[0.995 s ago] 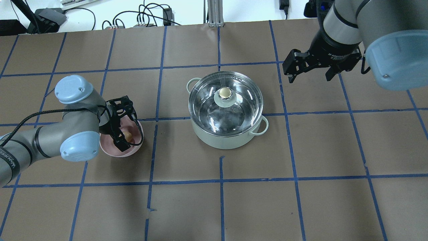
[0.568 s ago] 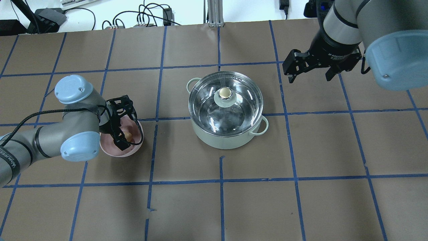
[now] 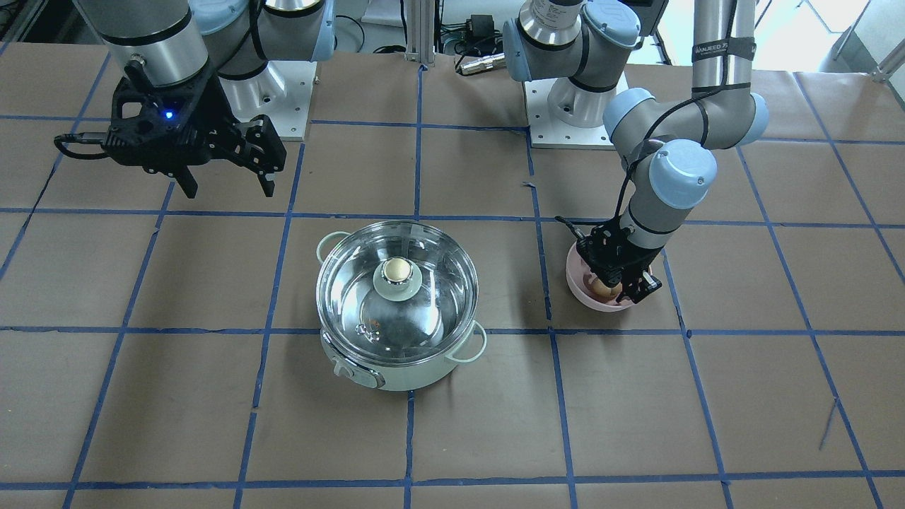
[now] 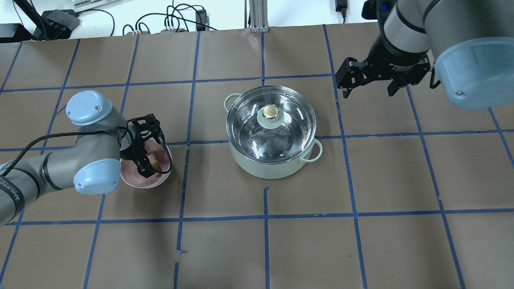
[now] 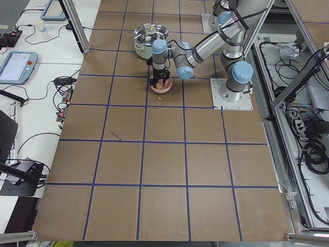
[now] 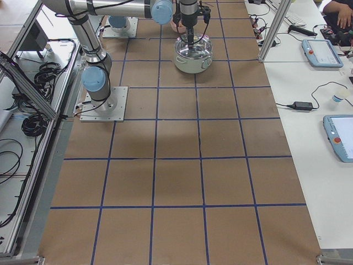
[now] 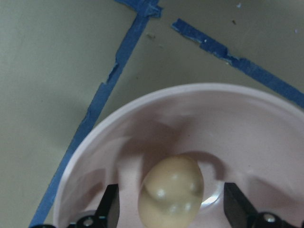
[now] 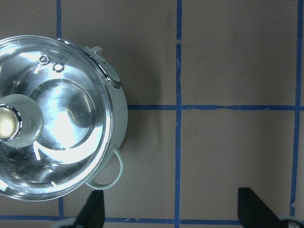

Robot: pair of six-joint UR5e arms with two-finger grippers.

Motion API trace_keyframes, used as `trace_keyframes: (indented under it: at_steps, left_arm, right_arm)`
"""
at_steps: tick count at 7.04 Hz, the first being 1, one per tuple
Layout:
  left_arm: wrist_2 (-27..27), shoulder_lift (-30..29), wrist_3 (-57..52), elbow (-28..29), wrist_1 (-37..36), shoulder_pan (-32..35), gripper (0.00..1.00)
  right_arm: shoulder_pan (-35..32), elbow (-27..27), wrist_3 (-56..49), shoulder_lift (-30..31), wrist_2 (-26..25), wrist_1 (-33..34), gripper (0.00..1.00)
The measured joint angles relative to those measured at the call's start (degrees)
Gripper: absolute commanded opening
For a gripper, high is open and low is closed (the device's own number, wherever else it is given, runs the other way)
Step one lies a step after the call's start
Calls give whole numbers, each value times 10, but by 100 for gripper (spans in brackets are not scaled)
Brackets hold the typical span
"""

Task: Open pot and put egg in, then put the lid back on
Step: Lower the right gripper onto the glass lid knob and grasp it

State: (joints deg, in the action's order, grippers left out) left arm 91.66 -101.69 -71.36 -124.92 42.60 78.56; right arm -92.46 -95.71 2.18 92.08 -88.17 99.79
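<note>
Left gripper [image 7: 173, 211] vertical over egg [image 7: 172, 190] — jaws apart.

mint-green pot [image 4: 273, 170], tan egg [image 7: 172, 190], pink bowl [image 7: 266, 126], brown table [image 4: 401, 180], blue tape grid [image 4: 266, 241].

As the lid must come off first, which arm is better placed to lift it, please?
Right: the right gripper hangs open and free near the lid, while the left gripper straddles the egg in the bowl.
</note>
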Motion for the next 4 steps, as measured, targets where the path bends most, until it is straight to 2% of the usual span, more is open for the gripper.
trace_keyframes:
  at_steps: [3,4]
  left_arm:
    - [2,-1,2,0,0,0,68]
    - [1,-1,2,-1,0,0,63]
  right_arm:
    - [-60,2,76,-17,-1,20,100]
    - [-101,3,117,-38,-1,53,100]
